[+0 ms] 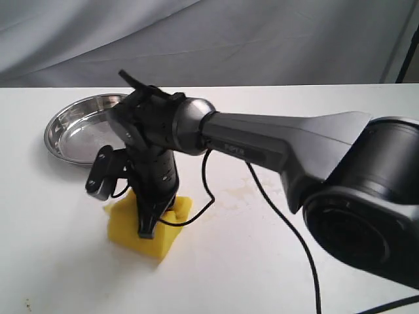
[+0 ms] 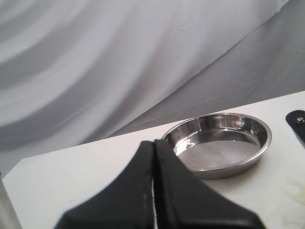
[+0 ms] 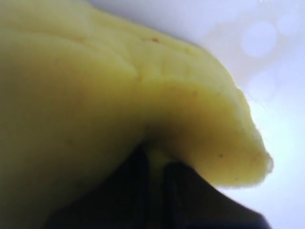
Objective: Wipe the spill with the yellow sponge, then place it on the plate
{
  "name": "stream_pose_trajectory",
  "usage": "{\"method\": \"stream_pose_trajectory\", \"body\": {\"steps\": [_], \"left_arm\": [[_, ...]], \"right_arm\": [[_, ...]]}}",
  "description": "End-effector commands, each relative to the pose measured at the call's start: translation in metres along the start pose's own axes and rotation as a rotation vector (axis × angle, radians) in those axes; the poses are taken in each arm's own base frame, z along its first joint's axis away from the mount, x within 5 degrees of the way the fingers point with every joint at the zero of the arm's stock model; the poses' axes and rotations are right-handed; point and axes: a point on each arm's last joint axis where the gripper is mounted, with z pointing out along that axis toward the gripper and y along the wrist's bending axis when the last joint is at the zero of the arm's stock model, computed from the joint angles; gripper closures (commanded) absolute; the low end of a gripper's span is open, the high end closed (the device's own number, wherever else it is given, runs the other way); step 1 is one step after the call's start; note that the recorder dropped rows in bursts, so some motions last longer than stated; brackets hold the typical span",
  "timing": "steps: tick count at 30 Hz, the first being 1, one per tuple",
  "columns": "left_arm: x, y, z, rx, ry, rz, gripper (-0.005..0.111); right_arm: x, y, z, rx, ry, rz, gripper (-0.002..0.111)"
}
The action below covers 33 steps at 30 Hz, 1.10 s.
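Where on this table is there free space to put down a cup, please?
Free: the table in front of the sponge, toward the near left corner, and the far strip right of the plate. Crowded: between plate and sponge, where the right gripper pinches the sponge, and under the arm with its cable.

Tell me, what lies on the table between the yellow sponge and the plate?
Bare table, as the exterior view shows; the right arm's black camera partly hides that stretch.
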Motion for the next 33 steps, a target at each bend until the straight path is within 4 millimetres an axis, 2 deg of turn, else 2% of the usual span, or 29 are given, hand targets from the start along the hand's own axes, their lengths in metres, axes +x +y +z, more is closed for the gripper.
{"method": "stream_pose_trajectory", "body": {"steps": [1, 8, 13, 18, 21, 26, 33], "left_arm": [[0.0, 0.0, 0.0, 0.001, -0.008, -0.007, 0.107], [0.0, 0.0, 0.0, 0.001, -0.008, -0.007, 0.107], [0.0, 0.0, 0.0, 0.001, -0.008, -0.007, 0.107], [0.0, 0.0, 0.0, 0.001, -0.008, -0.007, 0.107], [0.0, 0.0, 0.0, 0.001, -0.008, -0.007, 0.107], [0.0, 0.0, 0.0, 0.001, -0.008, -0.007, 0.107], [0.0, 0.0, 0.0, 0.001, -0.008, -0.007, 0.107]], "right_arm": [[0.045, -0.044, 0.008, 0.096, 0.187, 0.034, 0.108], [0.077, -0.079, 0.002, 0.19, 0.257, 0.069, 0.108], [0.111, -0.097, 0.015, 0.22, 0.368, 0.07, 0.108], [0.15, -0.115, 0.027, 0.173, 0.405, 0.188, 0.108], [0.16, -0.119, 0.03, 0.116, 0.374, 0.256, 0.108], [0.15, -0.109, 0.033, 0.007, 0.289, 0.282, 0.108], [0.093, -0.063, 0.031, -0.16, 0.126, 0.171, 0.108]]}}
